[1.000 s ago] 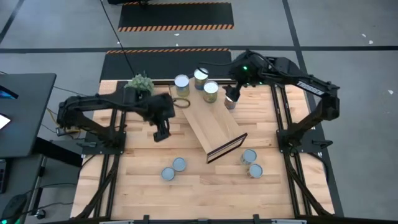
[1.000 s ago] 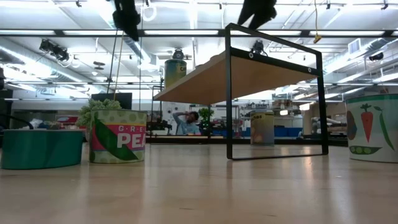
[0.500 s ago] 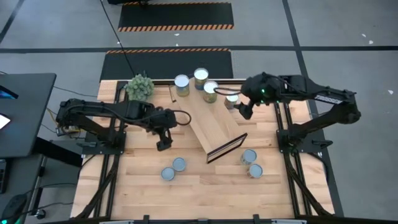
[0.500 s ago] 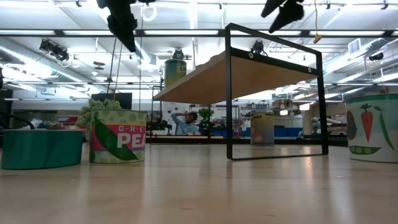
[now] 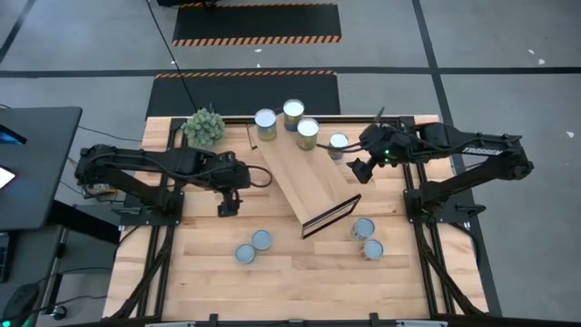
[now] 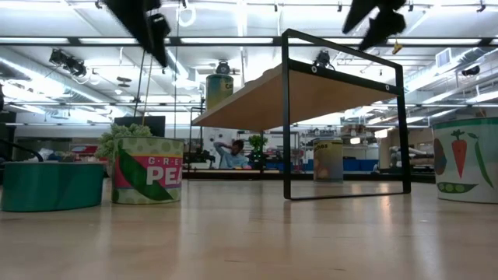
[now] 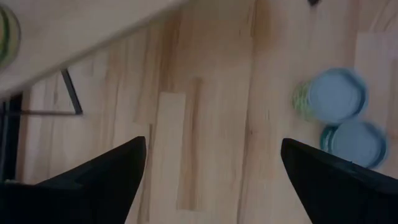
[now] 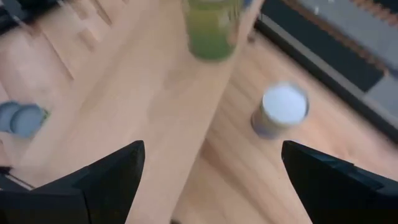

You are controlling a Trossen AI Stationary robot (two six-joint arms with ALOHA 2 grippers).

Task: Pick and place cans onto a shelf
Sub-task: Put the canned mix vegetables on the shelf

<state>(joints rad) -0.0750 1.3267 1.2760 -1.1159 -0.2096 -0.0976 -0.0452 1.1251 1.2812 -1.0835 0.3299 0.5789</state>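
Blurring in both wrist views; green-labelled can standing on shelf; left gripper and right gripper hovering released, grasping nothing

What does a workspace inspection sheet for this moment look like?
Surface: wooden table, bare wood between items.
Job's things: shelf lies diagonally mid-table; three cans on its far end, one can beside that end, two pairs of cans near the front.
Clutter: plant ball at the far left corner.
End effectors: left end effector open, empty, raised left of the shelf; right end effector open, empty, raised right of it beside a can.
Cables: black cable crossing the floor to the table's far edge.
Surroundings: striped mats beyond the table; dark desk on the left.
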